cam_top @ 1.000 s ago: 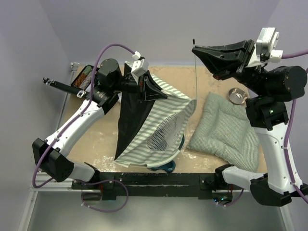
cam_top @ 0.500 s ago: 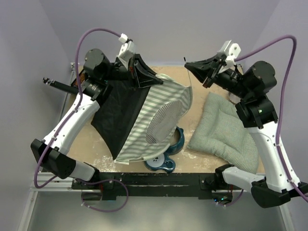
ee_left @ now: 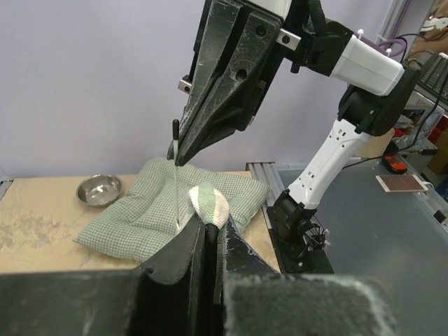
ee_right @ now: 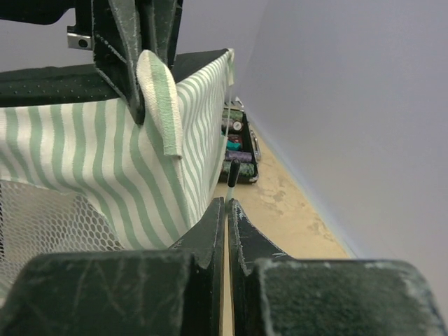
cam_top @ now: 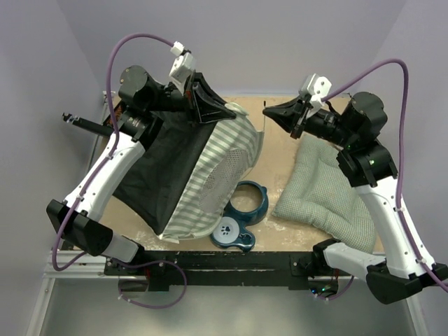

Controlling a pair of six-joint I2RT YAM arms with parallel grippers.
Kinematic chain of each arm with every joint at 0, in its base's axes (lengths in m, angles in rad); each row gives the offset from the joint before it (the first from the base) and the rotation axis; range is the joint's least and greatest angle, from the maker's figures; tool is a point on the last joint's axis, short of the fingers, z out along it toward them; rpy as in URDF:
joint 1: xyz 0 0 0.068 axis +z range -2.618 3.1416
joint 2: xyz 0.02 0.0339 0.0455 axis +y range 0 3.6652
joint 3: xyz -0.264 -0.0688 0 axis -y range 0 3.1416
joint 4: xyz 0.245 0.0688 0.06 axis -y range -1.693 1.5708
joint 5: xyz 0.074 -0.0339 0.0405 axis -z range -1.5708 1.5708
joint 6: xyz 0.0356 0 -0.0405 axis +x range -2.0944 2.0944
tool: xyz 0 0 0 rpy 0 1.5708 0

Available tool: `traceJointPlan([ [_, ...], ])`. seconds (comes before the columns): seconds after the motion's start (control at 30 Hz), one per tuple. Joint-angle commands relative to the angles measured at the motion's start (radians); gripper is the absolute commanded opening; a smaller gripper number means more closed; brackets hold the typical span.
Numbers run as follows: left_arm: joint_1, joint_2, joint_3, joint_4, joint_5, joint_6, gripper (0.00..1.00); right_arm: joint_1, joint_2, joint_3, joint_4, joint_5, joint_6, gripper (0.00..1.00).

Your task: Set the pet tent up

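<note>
The pet tent [cam_top: 225, 143], green-and-white striped with a mesh window and a black floor panel [cam_top: 157, 175], hangs tilted over the left half of the table. My left gripper [cam_top: 229, 112] is shut on a striped fabric loop [ee_left: 206, 199] at the tent's top edge, which also shows in the right wrist view as the loop [ee_right: 159, 98]. Just to its right, my right gripper [cam_top: 267, 112] is shut on a thin white pole [ee_right: 233, 175] with a black tip. The pole's black tip [ee_left: 176, 133] sticks out beyond my right gripper's fingertips; the pole runs down along the tent's right edge.
A teal double pet-bowl stand [cam_top: 241, 217] sits at the front centre, partly under the tent's hem. The green checked cushion [cam_top: 329, 189] lies at the right, with a small metal bowl [ee_left: 99, 189] beyond it. A tray of small items [ee_right: 238, 136] stands at the far left corner.
My left gripper has lifted the tent higher, uncovering the bowl stand. My right gripper has swung left and lower with the pole, closing in on the left gripper.
</note>
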Motion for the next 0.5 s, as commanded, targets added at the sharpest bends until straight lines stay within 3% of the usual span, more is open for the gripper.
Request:
traceJointPlan([
  [0.0, 0.004, -0.030, 0.065, 0.136, -0.016, -0.024, 0.00, 0.026, 0.033, -0.031, -0.115, -0.055, -0.046, 0.00],
  [0.47, 0.006, -0.019, 0.091, 0.149, -0.037, -0.032, 0.00, 0.104, 0.056, -0.080, -0.128, -0.035, -0.069, 0.00],
])
